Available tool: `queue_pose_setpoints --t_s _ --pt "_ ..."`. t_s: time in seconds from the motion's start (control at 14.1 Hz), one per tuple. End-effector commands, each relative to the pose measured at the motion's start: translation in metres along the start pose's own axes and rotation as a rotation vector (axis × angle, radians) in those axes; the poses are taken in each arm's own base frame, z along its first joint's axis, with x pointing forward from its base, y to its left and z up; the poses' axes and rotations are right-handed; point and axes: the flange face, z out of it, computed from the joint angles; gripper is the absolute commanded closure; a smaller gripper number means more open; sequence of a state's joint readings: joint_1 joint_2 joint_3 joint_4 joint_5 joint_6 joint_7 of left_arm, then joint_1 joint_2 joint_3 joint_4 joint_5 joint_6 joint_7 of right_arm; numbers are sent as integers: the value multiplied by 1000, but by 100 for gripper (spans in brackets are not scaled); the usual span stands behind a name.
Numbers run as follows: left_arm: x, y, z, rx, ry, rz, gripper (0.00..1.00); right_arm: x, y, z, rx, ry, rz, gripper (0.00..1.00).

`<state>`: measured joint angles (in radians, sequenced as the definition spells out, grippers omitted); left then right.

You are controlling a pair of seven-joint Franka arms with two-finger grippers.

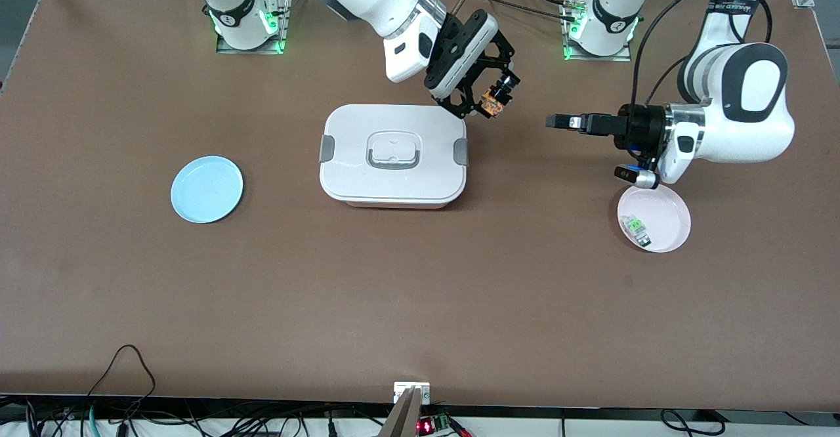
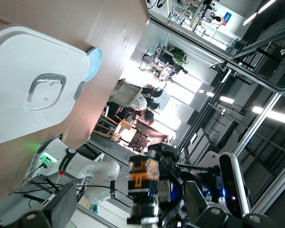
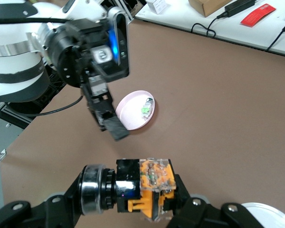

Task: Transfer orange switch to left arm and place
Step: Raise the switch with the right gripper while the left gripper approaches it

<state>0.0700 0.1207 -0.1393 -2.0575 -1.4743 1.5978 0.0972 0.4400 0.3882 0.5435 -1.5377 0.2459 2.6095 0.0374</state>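
Orange switch [image 1: 491,105] is up in the air, clamped between the fingers of the right gripper [image 1: 493,101], jaws closed tight on its sides. In the right wrist view its orange face [image 3: 154,183] shows with a clear cover and black body in the grip. That gripper hangs over bare table just off the corner of the box [image 1: 394,155], at the box's end toward the left arm's side of the table.

Box sits directly beside and below the held switch: white lid, grey clips at both ends, recessed handle in the middle. It's the only obstacle close by.

Left gripper [image 1: 558,121] is level, pointing toward the switch, fingers spread wide, nothing in it. Open table lies between it and the right gripper; the two are near but apart.

Under the left wrist: pink plate [image 1: 669,228] holding a small green-and-clear component [image 1: 636,228]. Blue plate [image 1: 207,189] lies well away, toward the right arm's end, empty.
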Motion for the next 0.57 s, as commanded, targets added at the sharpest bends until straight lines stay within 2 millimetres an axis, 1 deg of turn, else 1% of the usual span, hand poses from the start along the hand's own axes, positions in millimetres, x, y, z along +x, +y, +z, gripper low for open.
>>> queue_pose_setpoints --t_s 0.0,0.07,0.14,0.5 --pt "-5 8 17 -30 28 -14 0 -1 -27 3 32 45 19 97" --pt "-5 10 20 -40 25 -24 0 -4 -35 8 39 58 22 97" --pt "-5 11 20 -48 25 -29 0 -4 -39 9 41 72 18 97" --pt "-9 11 32 -40 6 -47 0 -4 -41 9 44 83 15 98"
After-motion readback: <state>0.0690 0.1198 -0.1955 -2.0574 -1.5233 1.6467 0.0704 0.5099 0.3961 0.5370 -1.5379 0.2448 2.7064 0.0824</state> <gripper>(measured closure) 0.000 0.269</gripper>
